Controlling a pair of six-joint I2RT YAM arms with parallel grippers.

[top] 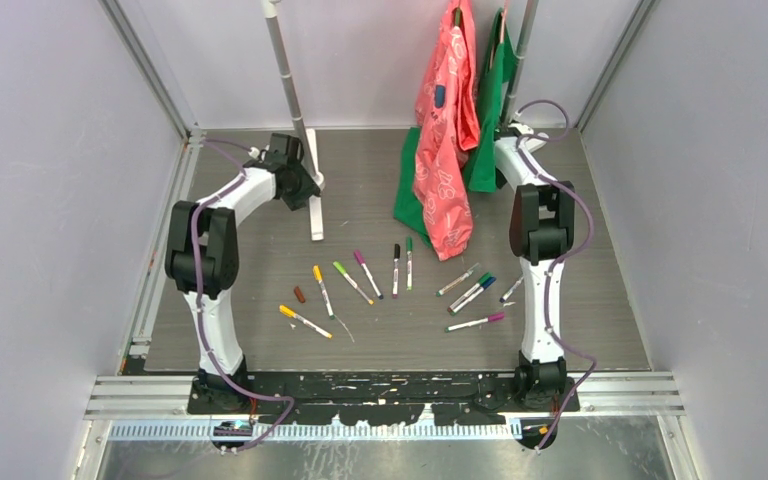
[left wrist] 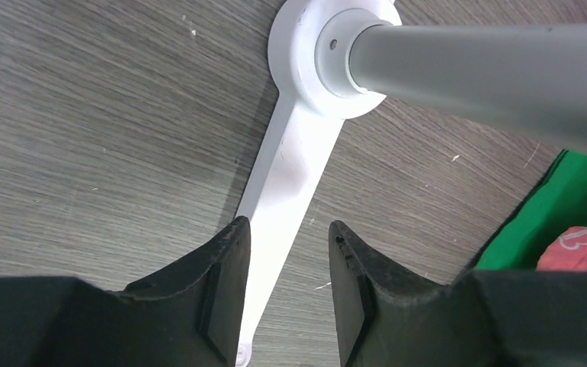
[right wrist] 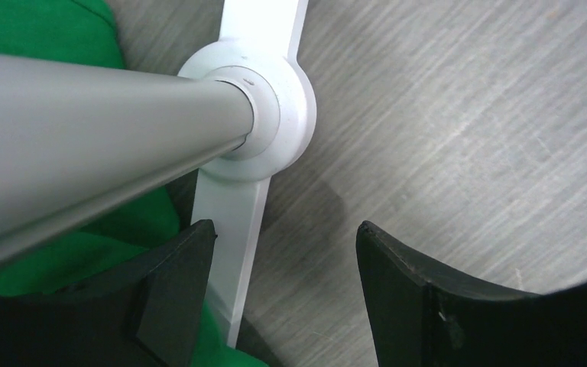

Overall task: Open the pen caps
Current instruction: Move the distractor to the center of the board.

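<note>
Matt wood-grain table (top: 600, 320) — smooth plastic pens (top: 306, 322)

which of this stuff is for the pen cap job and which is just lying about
For the job: slim white-barrelled marker pens; their stubby coloured plastic caps; loose brown cap.
Lying about: red patterned garment; green cloth; grey metal rack pole.

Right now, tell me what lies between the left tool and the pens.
The rack's white foot, pointing from the left tool toward the pens, then bare table; the top view shows it.
</note>
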